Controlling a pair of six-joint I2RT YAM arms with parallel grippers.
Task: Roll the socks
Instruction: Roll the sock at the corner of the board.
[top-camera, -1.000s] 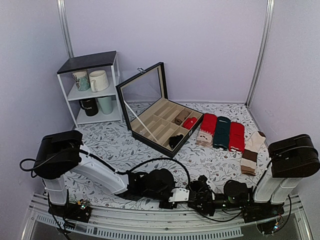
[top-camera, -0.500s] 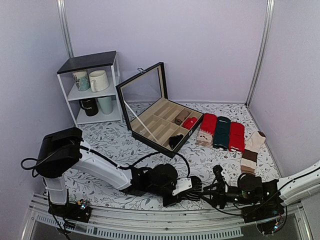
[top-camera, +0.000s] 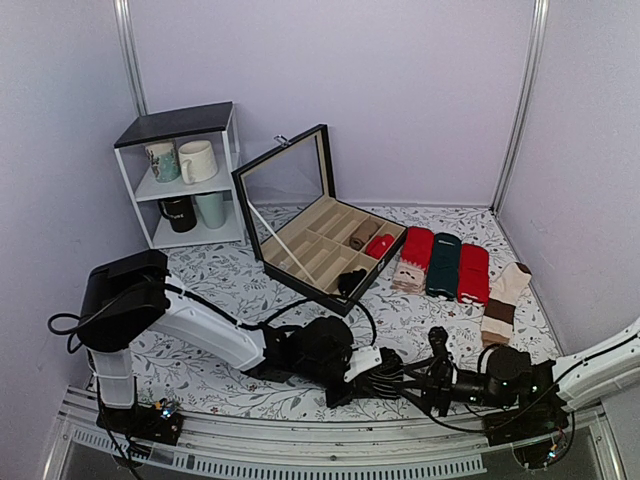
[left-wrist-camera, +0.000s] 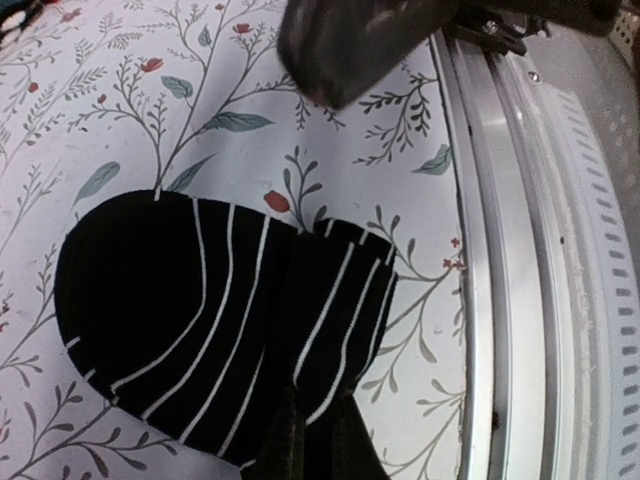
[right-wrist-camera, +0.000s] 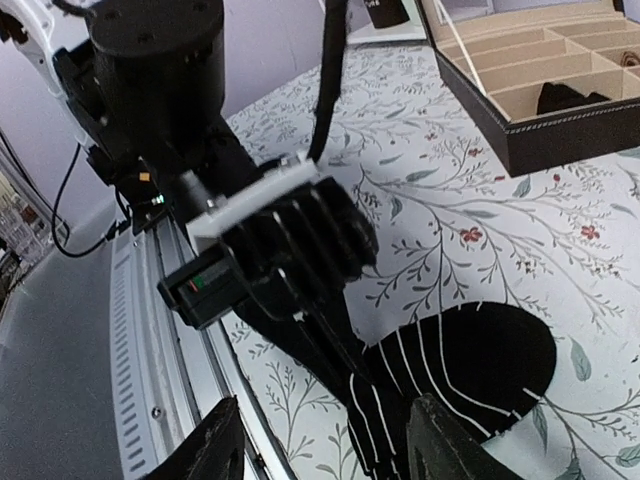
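Observation:
A black sock with thin white stripes lies flat on the floral table cover near the front rail, one edge folded over. It also shows in the right wrist view. My left gripper is shut, pinching the folded edge of this sock, and it shows in the top view at the front centre. My right gripper is open and empty, hovering just above and beside the sock, facing the left gripper. In the top view the right gripper is right of the left one.
An open black compartment box holds rolled socks at centre back. Flat red and green socks and a brown-cream pair lie at the right. A white shelf with mugs stands back left. The metal front rail runs close to the sock.
The right gripper has risen and moved slightly right. The left gripper has stayed in place with the sock.

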